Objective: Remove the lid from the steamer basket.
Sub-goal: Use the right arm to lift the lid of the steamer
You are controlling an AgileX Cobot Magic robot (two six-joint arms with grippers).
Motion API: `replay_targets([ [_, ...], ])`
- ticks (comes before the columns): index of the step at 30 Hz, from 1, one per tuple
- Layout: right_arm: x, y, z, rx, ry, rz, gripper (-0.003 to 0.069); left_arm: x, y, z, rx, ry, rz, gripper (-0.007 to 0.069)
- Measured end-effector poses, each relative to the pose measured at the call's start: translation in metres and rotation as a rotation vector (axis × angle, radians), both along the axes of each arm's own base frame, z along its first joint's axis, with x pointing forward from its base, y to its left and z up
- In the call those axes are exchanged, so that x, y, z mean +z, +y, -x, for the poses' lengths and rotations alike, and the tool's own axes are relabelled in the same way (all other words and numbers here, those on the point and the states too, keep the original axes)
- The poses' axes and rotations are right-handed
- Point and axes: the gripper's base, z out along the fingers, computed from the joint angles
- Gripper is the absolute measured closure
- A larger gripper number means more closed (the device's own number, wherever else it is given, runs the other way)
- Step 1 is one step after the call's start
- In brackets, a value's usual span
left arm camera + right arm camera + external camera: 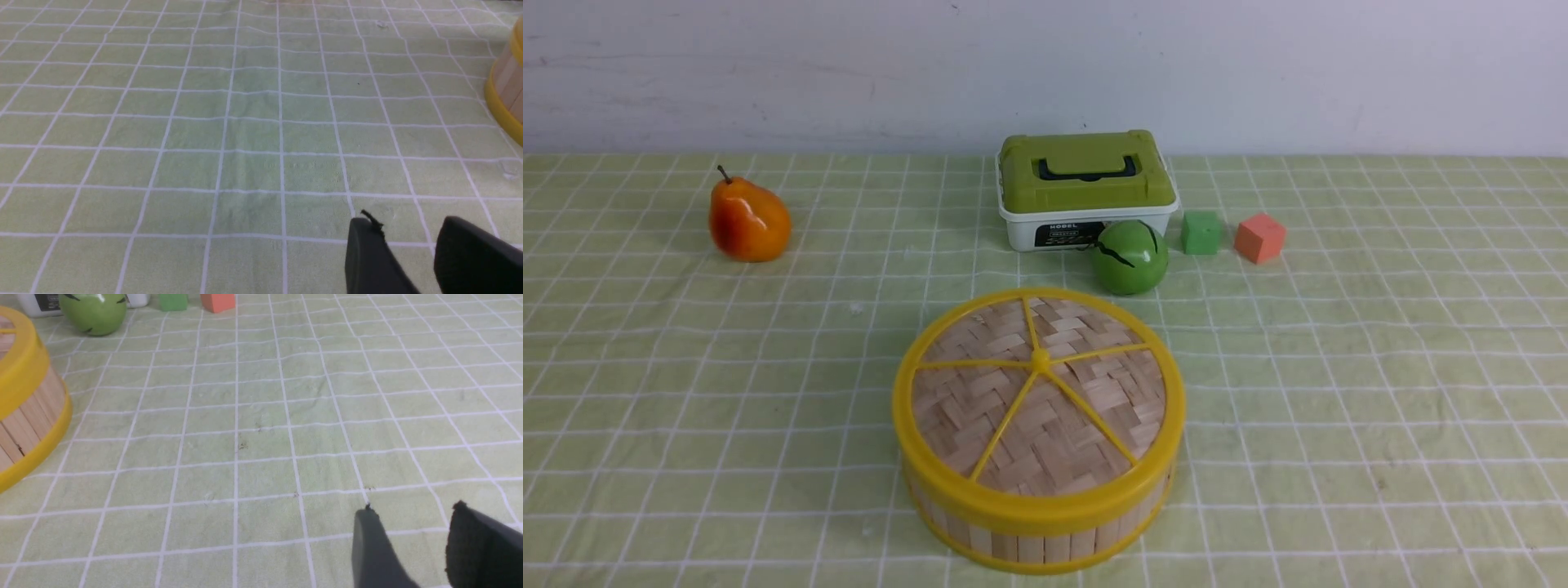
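Note:
The steamer basket stands near the front middle of the table, its bamboo-slat wall between yellow rims. The woven lid with yellow spokes and a centre knob sits flat on top of it. Neither arm shows in the front view. My left gripper hovers open over bare cloth, with the steamer basket off at the picture's edge. My right gripper is open too, nothing between its fingers, and the steamer basket with the lid's rim lies well off to the side.
Behind the basket stand a white box with a green lid, a green ball, a green cube and an orange cube. An orange pear stands at the back left. A green checked cloth covers the table.

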Motion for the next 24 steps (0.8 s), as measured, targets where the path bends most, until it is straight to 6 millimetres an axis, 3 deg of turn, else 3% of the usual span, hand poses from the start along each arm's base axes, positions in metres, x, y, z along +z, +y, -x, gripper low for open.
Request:
replay_targets([
  [18,0.0,0.0006,0.0,0.001,0.0,-0.016,0.0418,0.0,0.0,0.0,0.0,0.0,-0.001,0.0386],
  [20,0.0001,0.0017,0.0,0.003,-0.001,-0.052,0.0418,0.0,0.0,0.0,0.0,0.0,-0.001,0.0386],
  [24,0.0012,0.0099,0.0,-0.005,0.001,-0.378,0.0418,0.0,0.0,0.0,0.0,0.0,-0.001,0.0386],
])
